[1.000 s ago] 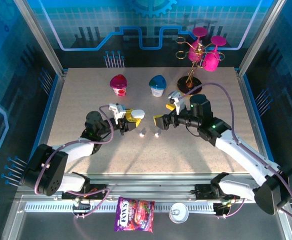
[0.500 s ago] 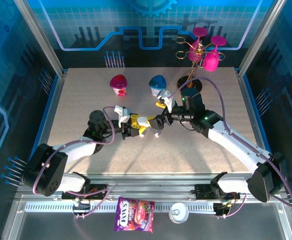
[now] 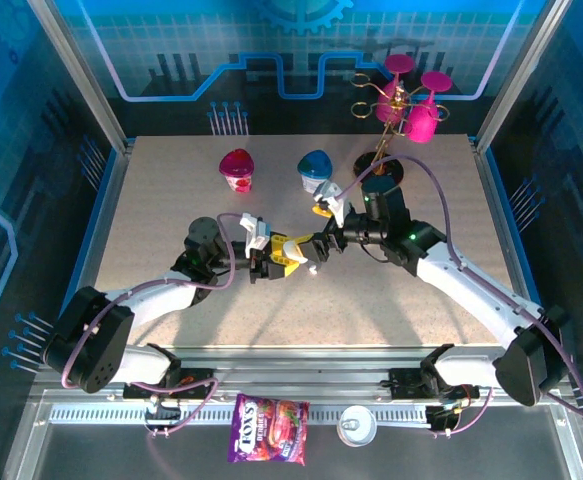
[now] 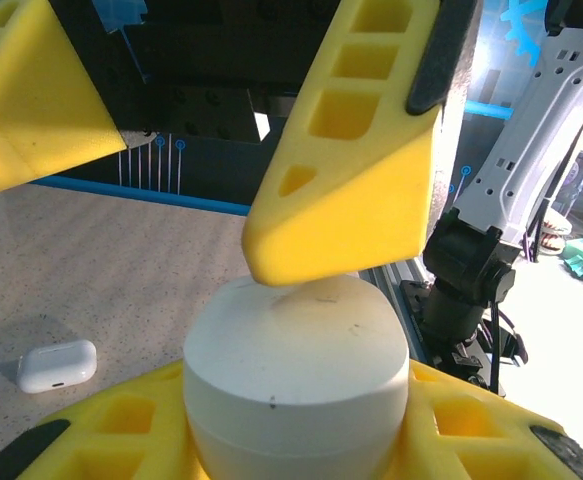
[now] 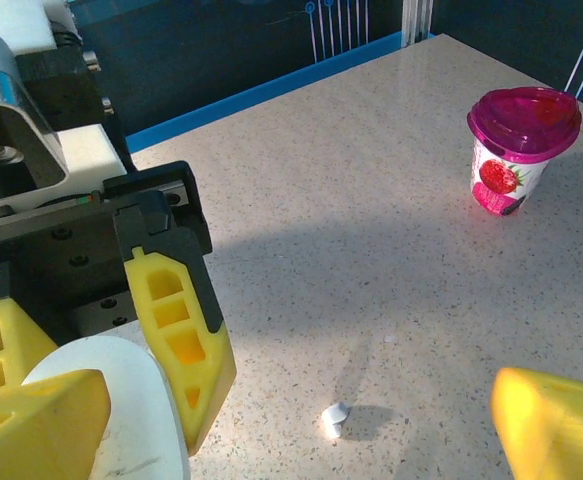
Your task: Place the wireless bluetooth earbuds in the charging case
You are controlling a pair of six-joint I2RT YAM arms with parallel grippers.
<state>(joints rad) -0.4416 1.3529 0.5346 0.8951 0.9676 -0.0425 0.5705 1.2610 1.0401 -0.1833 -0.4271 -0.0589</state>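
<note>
My left gripper [image 3: 287,252] is shut on a white pebble-like charging case [image 4: 296,370], which sits between its yellow fingers [image 4: 91,425]; the lid looks closed. My right gripper [image 3: 318,245] faces it, wide open with nothing held. In the left wrist view one of its yellow fingers [image 4: 341,170] rests its tip on top of the case. From the right wrist, the case [image 5: 121,415] is at the lower left. One tiny white earbud [image 5: 334,420] lies on the table between the right gripper's [image 5: 301,395] fingers. From above, an earbud [image 3: 313,268] shows just below both grippers.
A second white case [image 4: 57,365] lies closed on the table. A pink yoghurt cup [image 3: 237,168] and a blue one [image 3: 315,170] stand at the back. A gold rack with pink glasses [image 3: 401,110] is at the back right. A sweets bag [image 3: 268,442] lies off the table's front.
The left gripper has carried the case rightward. The right gripper has moved slightly left to meet it, so its open finger now touches the case.
</note>
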